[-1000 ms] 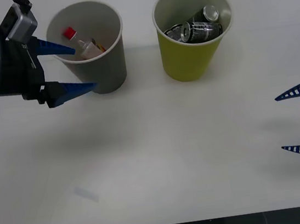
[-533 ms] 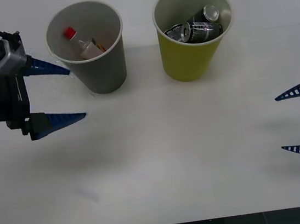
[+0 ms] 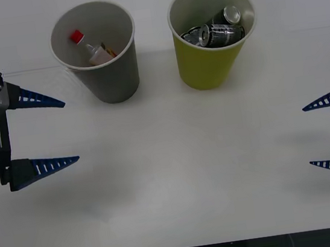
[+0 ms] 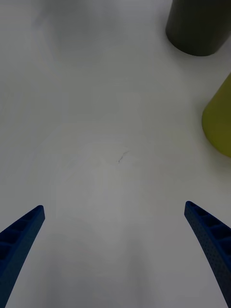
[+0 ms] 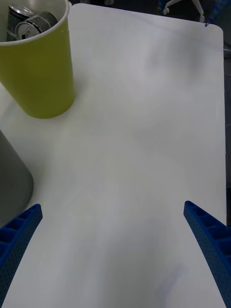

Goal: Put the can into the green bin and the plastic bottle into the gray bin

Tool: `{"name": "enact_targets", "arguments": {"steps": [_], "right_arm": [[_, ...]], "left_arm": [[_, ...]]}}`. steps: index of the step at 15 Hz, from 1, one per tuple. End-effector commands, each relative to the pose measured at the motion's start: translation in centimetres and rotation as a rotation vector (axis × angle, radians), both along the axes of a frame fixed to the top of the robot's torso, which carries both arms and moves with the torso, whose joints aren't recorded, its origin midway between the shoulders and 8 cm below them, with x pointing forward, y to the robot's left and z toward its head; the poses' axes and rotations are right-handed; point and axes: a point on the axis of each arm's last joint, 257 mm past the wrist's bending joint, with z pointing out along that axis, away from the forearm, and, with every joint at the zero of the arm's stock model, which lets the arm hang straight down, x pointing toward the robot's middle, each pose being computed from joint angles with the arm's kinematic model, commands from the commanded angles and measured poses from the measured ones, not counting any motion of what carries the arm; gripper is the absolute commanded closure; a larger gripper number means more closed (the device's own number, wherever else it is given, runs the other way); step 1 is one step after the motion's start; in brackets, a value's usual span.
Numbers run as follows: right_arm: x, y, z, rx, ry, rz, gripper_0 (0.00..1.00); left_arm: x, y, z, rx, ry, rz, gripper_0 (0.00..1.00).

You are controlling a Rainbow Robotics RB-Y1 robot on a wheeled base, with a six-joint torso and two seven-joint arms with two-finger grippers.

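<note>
The plastic bottle (image 3: 91, 50) lay inside the gray bin (image 3: 110, 76); my left gripper (image 3: 63, 134) and right gripper (image 3: 319, 135) hovered with jaws released, empty.

Your surface: white table (image 3: 178, 176) | small dark scratch mark (image 4: 122, 157) near centre | chair base (image 5: 180, 6) beyond far edge

Bright, even overhead light; soft faint shadows on the white worktop (image 3: 176, 158); wrist views perhaps slightly soft.
</note>
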Motion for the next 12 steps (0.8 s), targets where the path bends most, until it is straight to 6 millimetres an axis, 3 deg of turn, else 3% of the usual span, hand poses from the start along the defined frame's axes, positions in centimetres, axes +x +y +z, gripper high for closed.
{"name": "enact_targets", "arguments": {"steps": [1, 5, 12], "right_arm": [[0.0, 0.0, 0.0, 0.0, 0.0, 0.0, 0.0], [0.0, 0.0, 0.0, 0.0, 0.0, 0.0, 0.0], [0.0, 0.0, 0.0, 0.0, 0.0, 0.0, 0.0]], "left_arm": [[-1.3, 0.5, -0.8, 0.009, 0.009, 0.001, 0.0], [-2.6, 0.6, -1.6, 0.003, 0.013, 0.002, 0.0], [-2.6, 0.5, -2.2, 0.0, -0.003, 0.006, 0.0]]}}
